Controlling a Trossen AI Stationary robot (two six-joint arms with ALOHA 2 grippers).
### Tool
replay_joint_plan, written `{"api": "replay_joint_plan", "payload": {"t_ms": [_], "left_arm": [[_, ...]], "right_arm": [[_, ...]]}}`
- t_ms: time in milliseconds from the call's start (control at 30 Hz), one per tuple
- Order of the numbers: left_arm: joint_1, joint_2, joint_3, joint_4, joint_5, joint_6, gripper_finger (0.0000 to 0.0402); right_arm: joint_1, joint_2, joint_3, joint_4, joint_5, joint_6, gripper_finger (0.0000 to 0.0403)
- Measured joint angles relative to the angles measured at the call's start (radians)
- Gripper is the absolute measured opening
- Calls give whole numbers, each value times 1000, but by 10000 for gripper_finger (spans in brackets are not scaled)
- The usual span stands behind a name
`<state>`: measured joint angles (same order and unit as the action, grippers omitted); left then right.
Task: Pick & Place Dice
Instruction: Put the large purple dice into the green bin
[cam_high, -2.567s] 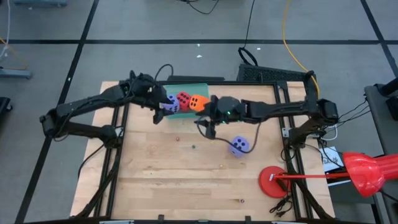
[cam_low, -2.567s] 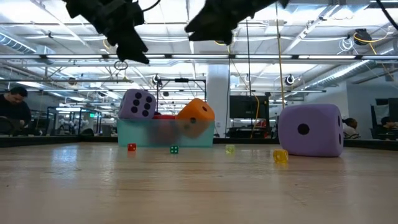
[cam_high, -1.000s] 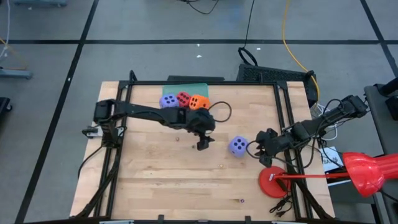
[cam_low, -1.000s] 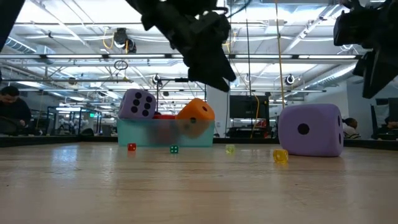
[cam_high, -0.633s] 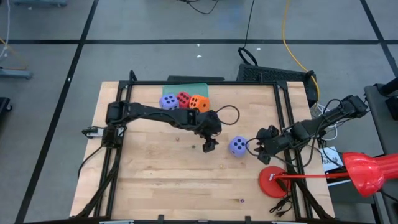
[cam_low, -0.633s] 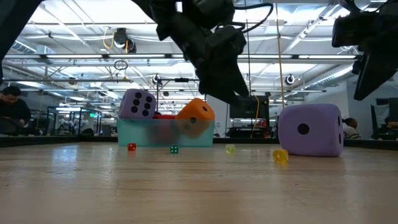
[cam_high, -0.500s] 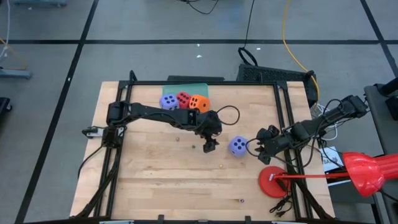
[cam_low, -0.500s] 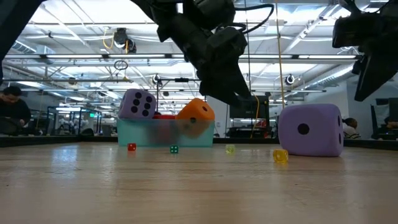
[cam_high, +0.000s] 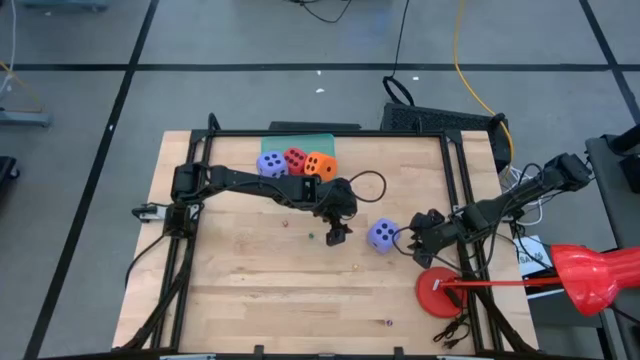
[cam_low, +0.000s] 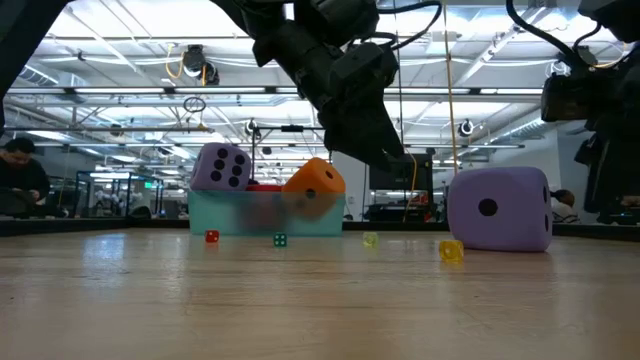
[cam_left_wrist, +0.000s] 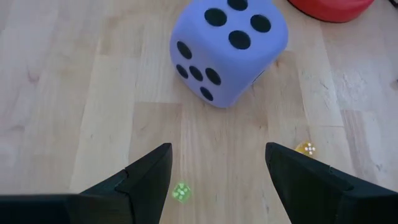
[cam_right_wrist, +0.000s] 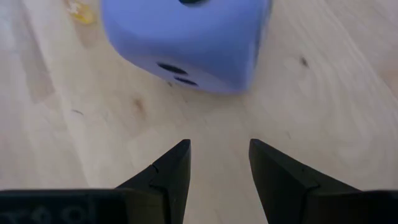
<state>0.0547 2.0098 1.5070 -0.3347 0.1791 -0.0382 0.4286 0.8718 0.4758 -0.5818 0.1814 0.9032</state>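
Dice: four soft-looking cubes with dark pips. High view: the lone purple-blue soft die (cam_high: 381, 235) sits on the pale wooden table (cam_high: 250, 280), between the two grippers. Left gripper (cam_high: 337, 236) lies just to one side of it, right gripper (cam_high: 408, 240) just to the other; neither touches it. Second purple-blue soft die (cam_high: 270, 164), red soft die (cam_high: 296, 159) and orange soft die (cam_high: 320, 166) sit in a row in the see-through teal-green bin, well behind the left gripper. Red round base (cam_high: 437, 290) stands near the right gripper.

Low view: lone purple-blue die (cam_low: 499, 209) rests flat on the table, one pip facing the camera. Left gripper (cam_low: 385, 152) hangs above the board, beside the orange die (cam_low: 315, 187), which is tilted in the bin (cam_low: 230, 215). Right arm shows at the picture's edge.

Left wrist view: left gripper (cam_left_wrist: 217, 163) has its fingers (cam_left_wrist: 146, 171) spread wide, nothing between them; the lone die (cam_left_wrist: 227, 46) lies just ahead of the gap, apart from the tips. A tiny green die (cam_left_wrist: 181, 192) sits between the fingers on the wood; a tiny yellow die (cam_left_wrist: 305, 149) is by one finger.

Right wrist view: right gripper (cam_right_wrist: 219, 154) has its fingers (cam_right_wrist: 174, 168) partly apart, holding nothing; the lone die (cam_right_wrist: 186, 40) is just ahead of the tips, not touching.
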Motion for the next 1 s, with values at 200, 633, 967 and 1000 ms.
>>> {"api": "replay_joint_plan", "payload": {"t_ms": [200,633,967,1000], "left_arm": [[0,0,0,90,2,-56,267],[-17,0,0,83,7,-225,267],[-36,10,-2,41,181,-162,267],[-35,11,-2,42,196,-151,267]], "right_arm": [[-6,0,-4,83,-3,-48,153],[-6,0,-4,99,-36,35,153],[-10,0,-4,84,-47,-236,153],[-10,0,-4,74,-33,-269,153]]}}
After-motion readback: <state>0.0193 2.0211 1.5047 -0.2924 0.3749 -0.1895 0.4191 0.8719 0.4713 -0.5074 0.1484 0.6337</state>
